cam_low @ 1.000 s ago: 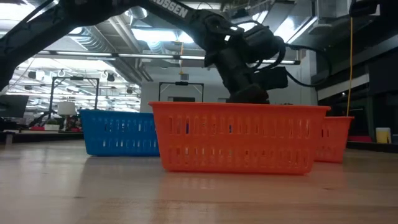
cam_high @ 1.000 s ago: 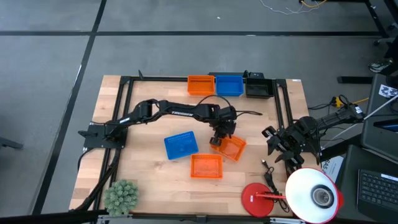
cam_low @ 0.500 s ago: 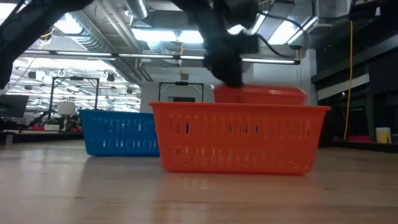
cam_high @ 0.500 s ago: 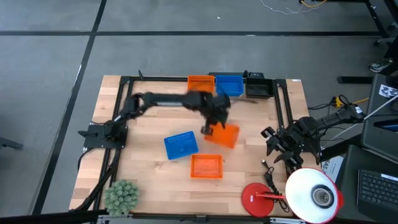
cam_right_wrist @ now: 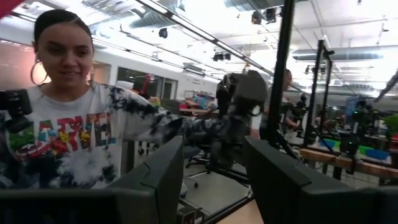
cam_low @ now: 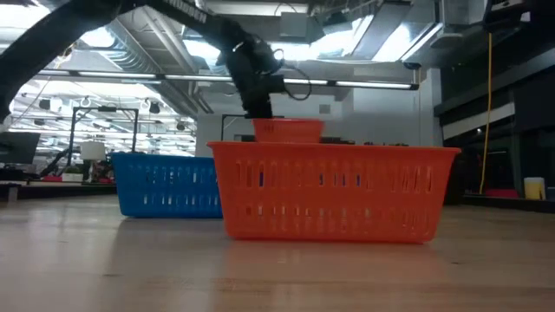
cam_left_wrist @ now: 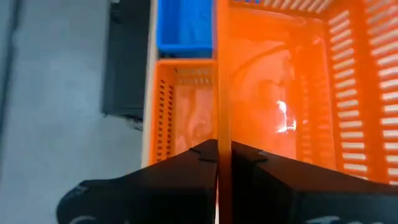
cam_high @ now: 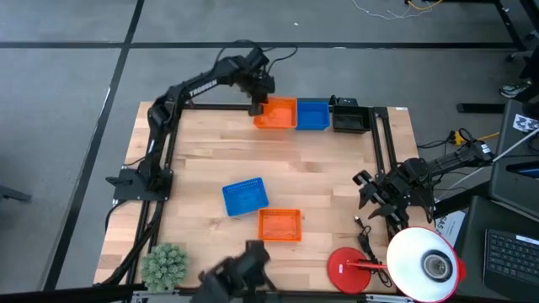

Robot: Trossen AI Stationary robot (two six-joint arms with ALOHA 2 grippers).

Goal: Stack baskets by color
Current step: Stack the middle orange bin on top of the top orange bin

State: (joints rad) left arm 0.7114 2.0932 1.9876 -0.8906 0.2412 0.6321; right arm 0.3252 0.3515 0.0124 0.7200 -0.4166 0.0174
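**Left arm at far edge, orange basket pinched**

Left gripper (cam_high: 257, 105) reaches to the desk's far edge, clamped on a held orange basket's (cam_high: 276, 114) wall, over another orange basket (cam_left_wrist: 180, 112). Right gripper (cam_high: 376, 202) waits near the right edge, fingers apart. Blue basket (cam_high: 245, 196) and orange basket (cam_high: 280, 225) sit mid-desk. Wooden desk (cam_high: 202, 160); person (cam_right_wrist: 68, 130) beyond.

From above, the left hand (cam_high: 256, 103) covers one end of the orange mesh plastic basket (cam_high: 278, 114) at the tabletop's far edge, so its grip on the wall cannot be seen there. At tabletop level, the near orange perforated basket (cam_low: 333, 191) hides that basket's lower part. A blurred dark shape (cam_high: 238, 273) sits at the overhead picture's bottom edge, unidentifiable.
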